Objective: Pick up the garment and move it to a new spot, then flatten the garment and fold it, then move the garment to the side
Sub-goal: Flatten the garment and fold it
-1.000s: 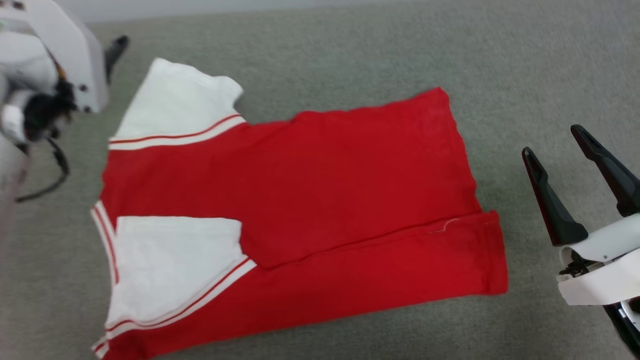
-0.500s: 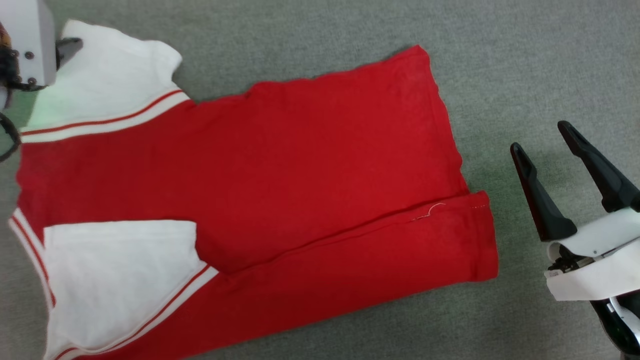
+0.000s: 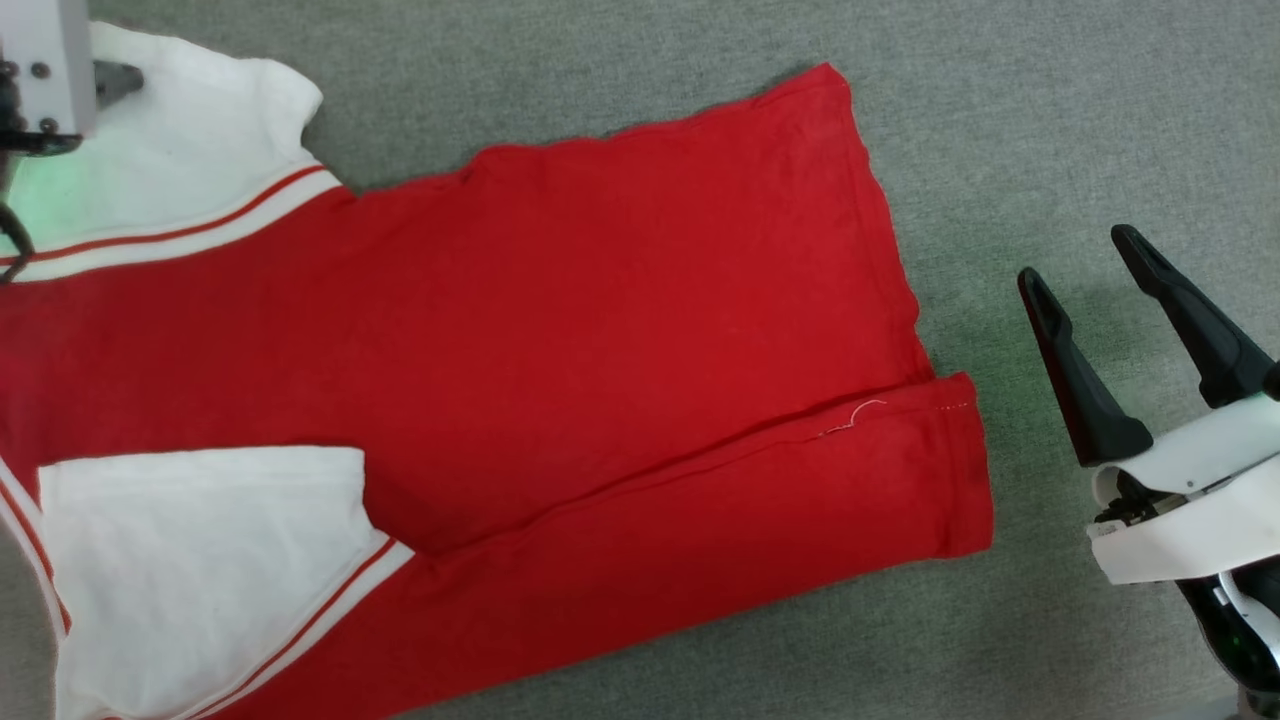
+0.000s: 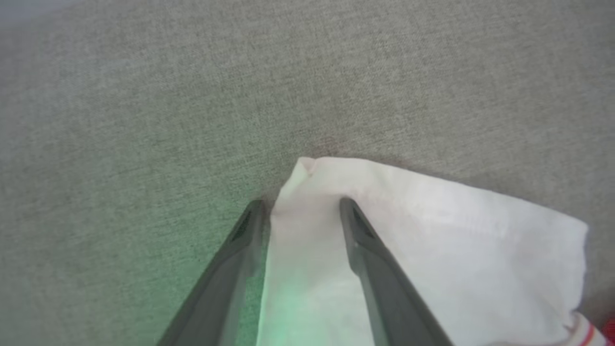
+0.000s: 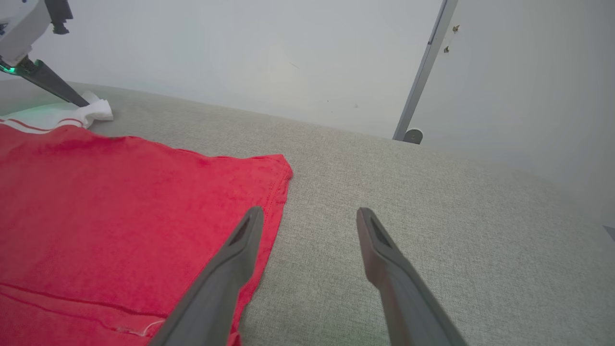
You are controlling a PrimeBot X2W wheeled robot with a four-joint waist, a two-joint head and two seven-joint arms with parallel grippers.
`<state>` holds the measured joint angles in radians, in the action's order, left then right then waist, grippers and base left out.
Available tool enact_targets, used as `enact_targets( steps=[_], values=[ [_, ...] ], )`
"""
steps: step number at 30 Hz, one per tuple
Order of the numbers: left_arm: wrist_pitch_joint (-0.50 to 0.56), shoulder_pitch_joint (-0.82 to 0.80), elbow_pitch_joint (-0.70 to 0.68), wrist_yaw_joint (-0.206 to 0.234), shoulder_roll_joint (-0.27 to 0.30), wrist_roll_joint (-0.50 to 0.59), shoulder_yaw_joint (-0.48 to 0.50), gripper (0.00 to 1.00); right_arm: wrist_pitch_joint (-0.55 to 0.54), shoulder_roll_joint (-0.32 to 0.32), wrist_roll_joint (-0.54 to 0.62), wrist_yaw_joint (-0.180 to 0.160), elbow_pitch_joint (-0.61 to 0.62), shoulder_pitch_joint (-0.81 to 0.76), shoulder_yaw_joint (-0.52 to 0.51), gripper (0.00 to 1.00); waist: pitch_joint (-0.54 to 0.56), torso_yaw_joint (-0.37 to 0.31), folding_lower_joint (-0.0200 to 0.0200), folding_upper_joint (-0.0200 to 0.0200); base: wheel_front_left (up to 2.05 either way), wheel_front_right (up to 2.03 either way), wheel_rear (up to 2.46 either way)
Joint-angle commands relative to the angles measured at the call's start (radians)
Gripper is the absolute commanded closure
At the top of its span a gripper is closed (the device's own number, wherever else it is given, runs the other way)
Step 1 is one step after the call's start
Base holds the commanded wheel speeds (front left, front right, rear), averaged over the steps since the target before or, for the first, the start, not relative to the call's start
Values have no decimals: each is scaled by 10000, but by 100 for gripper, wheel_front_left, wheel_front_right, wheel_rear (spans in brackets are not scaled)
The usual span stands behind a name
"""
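The garment (image 3: 600, 330), red with white sleeves and red-striped trim, lies flat on the grey surface with its near long edge folded over. Its hem points toward my right gripper (image 3: 1078, 260), which hovers open just past the hem with nothing between its fingers. The right wrist view shows that gripper (image 5: 310, 211) beside the hem corner of the garment (image 5: 120, 206). My left gripper (image 4: 302, 206) is down at the far white sleeve (image 4: 432, 240). Its fingers stand apart, one on each side of the sleeve's corner. It also shows at the head view's top left (image 3: 115, 80).
The grey fabric surface (image 3: 1050, 120) stretches past the garment on all sides. Behind its far edge in the right wrist view are a pale wall and a slanted metal pole (image 5: 423, 72).
The head camera has shifted, sliding the whole picture left and up. My left gripper has come from beyond the far sleeve onto its corner. The right gripper has come lower and a little sideways.
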<state>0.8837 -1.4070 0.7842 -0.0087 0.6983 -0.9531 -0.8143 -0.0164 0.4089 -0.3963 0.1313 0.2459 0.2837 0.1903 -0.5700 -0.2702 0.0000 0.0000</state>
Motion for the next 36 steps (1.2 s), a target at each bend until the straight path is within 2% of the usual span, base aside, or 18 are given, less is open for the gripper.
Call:
enact_targets(
  steps=[1,2,5,11,19,24,36],
  values=[
    [113,241,108,36,-214,-86,-119,90,-25,10,-102,-14,-25,103,-2,0,-7,-1,0,0,0,0,0],
    [146,237,163,104,-286,-104,-117,100,-89,26,-126,-12,-35,99,8,0,-13,6,0,0,0,0,0],
    [201,135,304,251,-442,-155,-106,100,-313,94,-276,-14,-53,197,64,0,-39,26,0,0,0,0,0],
    [147,-94,343,62,-707,-62,-200,100,-1155,483,-898,-14,-50,638,272,0,21,169,0,0,0,0,0],
    [-215,-242,577,-43,-1170,-145,-187,100,-3539,1161,-2073,-12,-463,2329,537,0,310,677,0,0,0,0,0],
    [-449,-535,723,-150,-1573,-111,-217,100,-5197,1447,-2862,-12,-1354,3876,1175,0,236,1053,0,0,0,0,0],
    [-1010,-894,1495,-545,-2104,-96,-258,100,-7363,993,-3667,-12,-4679,6955,3315,0,-1,1365,0,0,0,0,0]
  ],
)
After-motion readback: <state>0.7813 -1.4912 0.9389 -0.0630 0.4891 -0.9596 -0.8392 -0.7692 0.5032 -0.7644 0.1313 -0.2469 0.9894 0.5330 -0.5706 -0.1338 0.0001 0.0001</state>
